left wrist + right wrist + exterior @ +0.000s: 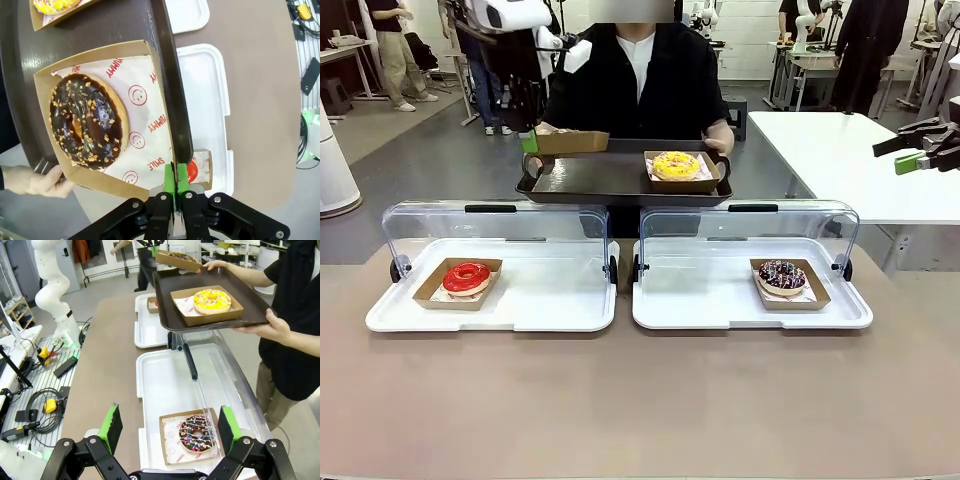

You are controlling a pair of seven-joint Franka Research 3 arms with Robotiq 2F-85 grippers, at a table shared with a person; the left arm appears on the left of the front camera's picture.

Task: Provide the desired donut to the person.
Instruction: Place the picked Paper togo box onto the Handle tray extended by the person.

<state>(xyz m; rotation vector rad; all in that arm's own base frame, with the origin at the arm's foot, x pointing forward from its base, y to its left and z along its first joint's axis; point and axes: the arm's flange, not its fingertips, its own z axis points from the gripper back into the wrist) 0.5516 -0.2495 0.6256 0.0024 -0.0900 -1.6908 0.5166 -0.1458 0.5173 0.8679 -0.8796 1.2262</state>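
Chocolate nut-sprinkled donut (87, 122) in cardboard tray (145, 65), tilted over person's (630, 85) dark serving tray (590, 178)

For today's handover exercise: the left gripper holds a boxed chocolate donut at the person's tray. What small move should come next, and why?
Probably lower the box flat onto the brown tray, then release. The left gripper is shut on the box's edge, and the box looks tilted over the tray's rim beside the yellow donut.

Far dark brown tray (590, 178): yellow sprinkled donut (676, 164) and a chocolate donut (87, 121) with orange crumbs on white paper printed red. Near white trays (560, 300): red-glazed donut (467, 277) left, chocolate donut with multicoloured sprinkles (782, 275) right.
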